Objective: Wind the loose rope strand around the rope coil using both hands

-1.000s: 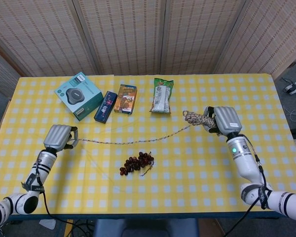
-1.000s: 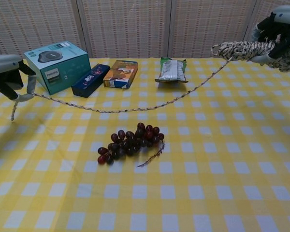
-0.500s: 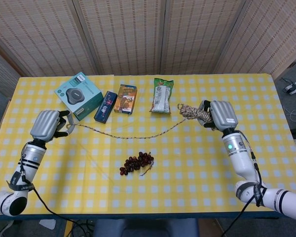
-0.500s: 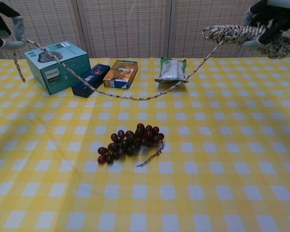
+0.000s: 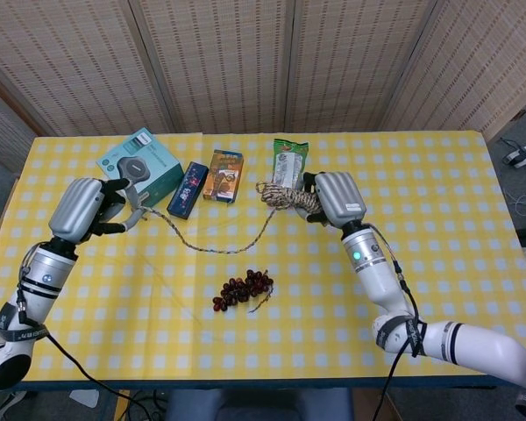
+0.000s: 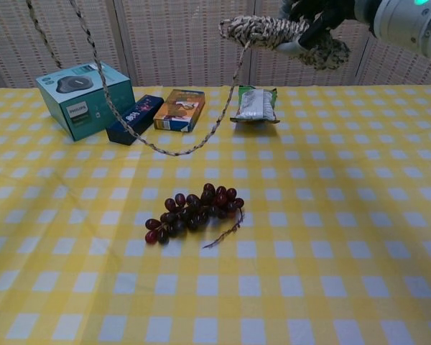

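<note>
Rope coil (image 5: 291,196) is gripped by right hand (image 5: 336,198), fingers wrapped round it, held raised above table (image 5: 473,263) just in front of snack bag (image 5: 288,167); coil end sticks out toward left. In chest view the coil (image 6: 267,30) is seen high, near top edge of frame. Loose rope strand (image 5: 212,246) hangs from coil, sags in the air above the cloth btwn grapes (image 5: 243,289) and dark blue box (image 5: 187,189), then rises to left hand (image 5: 81,209), where it's pinched btwn fingertips, other fingers partly curled. Left hand is up over the teal box (image 5: 141,169) corner, near table's left edge. Small orange box (image 5: 224,174) sits btwn blue box and snack bag. Free cloth is available front centre and whole right side, well apart from objs; back row is crowded. Strand's low point hangs just behind grapes, not touching as far as can be told
</note>
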`<control>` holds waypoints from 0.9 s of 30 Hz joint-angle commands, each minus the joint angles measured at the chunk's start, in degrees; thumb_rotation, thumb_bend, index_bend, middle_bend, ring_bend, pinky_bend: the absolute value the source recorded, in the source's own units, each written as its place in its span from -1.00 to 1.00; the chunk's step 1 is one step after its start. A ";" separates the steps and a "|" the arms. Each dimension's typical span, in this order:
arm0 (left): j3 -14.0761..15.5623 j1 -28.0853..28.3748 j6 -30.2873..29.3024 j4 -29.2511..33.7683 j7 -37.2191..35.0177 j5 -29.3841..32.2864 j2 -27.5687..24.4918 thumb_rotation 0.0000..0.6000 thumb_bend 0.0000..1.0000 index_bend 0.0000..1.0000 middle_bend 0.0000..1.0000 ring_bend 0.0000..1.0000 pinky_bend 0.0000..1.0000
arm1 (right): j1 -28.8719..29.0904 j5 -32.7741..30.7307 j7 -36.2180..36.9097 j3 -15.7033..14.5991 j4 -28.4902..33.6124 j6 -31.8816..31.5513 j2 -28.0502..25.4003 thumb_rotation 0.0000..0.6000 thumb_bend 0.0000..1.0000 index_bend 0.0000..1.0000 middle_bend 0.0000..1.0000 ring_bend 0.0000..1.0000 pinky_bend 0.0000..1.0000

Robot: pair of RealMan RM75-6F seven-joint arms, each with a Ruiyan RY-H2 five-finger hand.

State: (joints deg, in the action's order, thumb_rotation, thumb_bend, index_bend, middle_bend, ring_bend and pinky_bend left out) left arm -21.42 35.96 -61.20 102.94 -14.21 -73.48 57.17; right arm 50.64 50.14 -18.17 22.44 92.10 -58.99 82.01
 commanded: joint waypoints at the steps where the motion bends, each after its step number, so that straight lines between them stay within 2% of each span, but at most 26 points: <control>1: -1.03 0.64 0.15 1.68 -1.08 -0.57 -1.43 1.00 -0.25 0.52 1.00 1.00 1.00 | 2.36 -1.17 -1.43 1.12 -0.71 0.10 2.46 1.00 -0.02 0.52 0.22 0.02 0.24; 13: -3.89 3.98 2.35 7.03 -2.52 1.22 -4.46 1.00 -0.25 0.51 1.00 1.00 1.00 | 9.08 -0.59 -3.11 2.27 -4.59 -0.07 11.12 1.00 -0.04 0.54 0.22 0.02 0.24; 21: -6.22 8.44 5.14 8.96 -0.73 6.77 -3.88 1.00 -0.25 0.51 1.00 1.00 1.00 | 12.09 0.40 -1.99 2.84 -7.10 0.84 15.34 1.00 -0.06 0.56 0.22 0.02 0.24; 27: -7.88 11.30 5.08 9.63 1.15 11.49 -2.40 1.00 -0.25 0.51 1.00 1.00 1.00 | 13.03 3.18 1.52 2.63 -8.15 2.46 16.91 1.00 -0.08 0.56 0.22 0.02 0.24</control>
State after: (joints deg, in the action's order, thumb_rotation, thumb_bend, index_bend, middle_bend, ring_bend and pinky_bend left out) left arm -28.75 46.47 -56.11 112.32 -13.62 -63.10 54.23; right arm 63.39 52.34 -17.47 25.25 84.31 -57.01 98.44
